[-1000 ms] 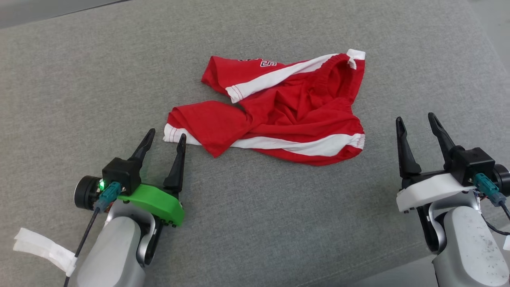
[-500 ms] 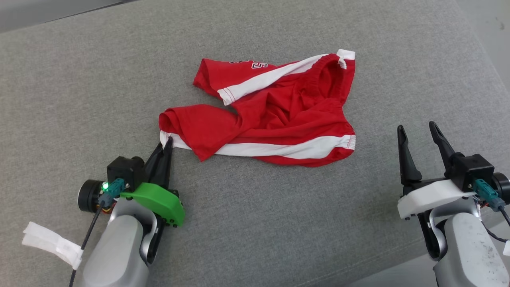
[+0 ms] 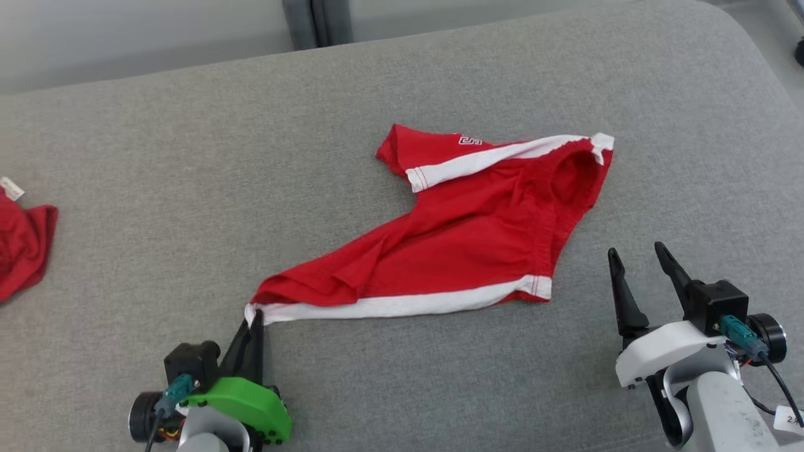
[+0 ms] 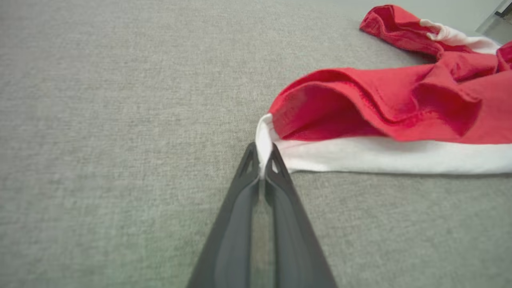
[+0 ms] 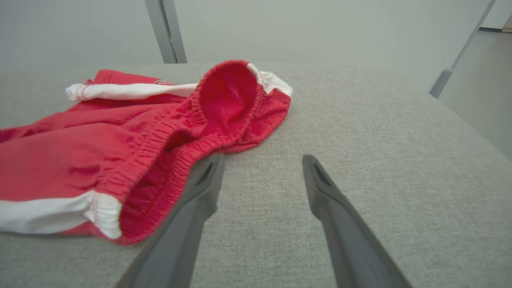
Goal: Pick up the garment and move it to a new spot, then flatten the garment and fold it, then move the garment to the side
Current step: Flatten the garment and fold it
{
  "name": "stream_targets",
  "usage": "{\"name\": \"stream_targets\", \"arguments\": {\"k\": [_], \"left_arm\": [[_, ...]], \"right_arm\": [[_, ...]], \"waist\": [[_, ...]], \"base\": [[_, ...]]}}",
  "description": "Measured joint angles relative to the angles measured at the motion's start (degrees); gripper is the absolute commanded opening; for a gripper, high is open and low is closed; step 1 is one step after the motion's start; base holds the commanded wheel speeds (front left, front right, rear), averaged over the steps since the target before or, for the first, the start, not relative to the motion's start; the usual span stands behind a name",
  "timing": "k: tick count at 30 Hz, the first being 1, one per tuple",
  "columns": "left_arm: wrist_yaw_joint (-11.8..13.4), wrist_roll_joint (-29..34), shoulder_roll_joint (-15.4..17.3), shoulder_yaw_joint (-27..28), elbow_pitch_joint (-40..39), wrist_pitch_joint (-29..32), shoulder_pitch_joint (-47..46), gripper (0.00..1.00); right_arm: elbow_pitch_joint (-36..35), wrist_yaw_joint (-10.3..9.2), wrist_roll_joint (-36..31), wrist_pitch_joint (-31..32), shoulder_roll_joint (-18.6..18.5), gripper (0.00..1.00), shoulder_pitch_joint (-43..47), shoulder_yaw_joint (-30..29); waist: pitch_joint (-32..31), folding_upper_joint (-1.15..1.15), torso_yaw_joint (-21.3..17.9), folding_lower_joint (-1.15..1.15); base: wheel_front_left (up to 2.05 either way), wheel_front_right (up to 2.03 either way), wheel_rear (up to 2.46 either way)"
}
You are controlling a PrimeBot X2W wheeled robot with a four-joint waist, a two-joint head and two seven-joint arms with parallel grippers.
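the grey cushion [image 3: 157, 188] took up nearly all the space in front of the robot. about its middle, a little to the right, lay the red garment [image 3: 477, 238], shorts with white side stripes, drawn out in a slant toward the near left. at the far left a second red cloth [image 3: 22, 248] was only partly in sight. the right gripper [image 3: 635, 251] sat just right of the garment with its fingers apart and nothing between them. one tip was close by the elastic waistband [image 5: 224, 104], but i could not tell if it touched. the left gripper [image 3: 253, 317] had its fingers together, clamped on the white hem corner [image 4: 264, 136]. white lettering [image 3: 470, 140] near the far fold was partly tucked under and unreadable. a white tag [image 3: 10, 188] on the second cloth was too small to read.
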Motion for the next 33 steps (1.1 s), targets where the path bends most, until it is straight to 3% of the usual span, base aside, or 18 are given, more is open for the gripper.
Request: {"name": "stream_targets", "arguments": {"k": [3,4,5,6,9,19,33], "left_arm": [[0.04,0.67,-0.47,1.03,0.79,0.01,1.86,0.00],[0.09,0.98,-0.54,1.22,0.92,0.01,2.30,0.31],[0.18,1.58,-0.64,1.37,1.02,0.01,2.73,0.76],[0.27,1.85,-0.71,1.62,1.05,0.01,3.00,1.00],[1.36,2.97,-0.79,3.57,-1.37,0.01,4.13,1.00],[1.27,9.66,-0.87,6.86,-9.35,0.01,6.33,1.00],[0.65,9.79,-0.89,5.46,-10.12,0.01,9.26,1.00]], "right_arm": [[0.58,0.00,0.32,0.00,0.01,1.00,0.74,0.66],[0.78,0.00,0.48,0.00,0.00,1.00,0.90,1.00],[0.93,0.00,0.69,0.00,-0.01,1.00,1.17,1.48],[1.01,0.00,0.75,0.00,0.02,1.00,1.43,1.79],[0.90,0.00,1.30,0.00,0.00,1.00,2.10,2.85],[-0.30,0.00,3.30,0.00,0.01,1.00,3.72,5.95],[6.68,0.00,4.88,0.00,0.02,1.00,4.81,14.83]], "waist": [[-1.67,0.00,1.55,0.00],[-2.27,0.00,2.04,0.00],[-2.88,0.00,2.50,0.00],[-3.33,0.00,2.85,0.00],[-5.21,0.00,4.26,0.00],[-7.50,0.00,4.37,0.00],[-8.31,0.00,5.97,0.00]], "base": [[0.00,0.00,0.00],[0.00,0.00,0.00],[0.00,0.00,0.00],[0.00,0.00,0.00],[0.00,0.00,0.00],[0.00,0.00,0.00],[0.00,0.00,0.00]]}}
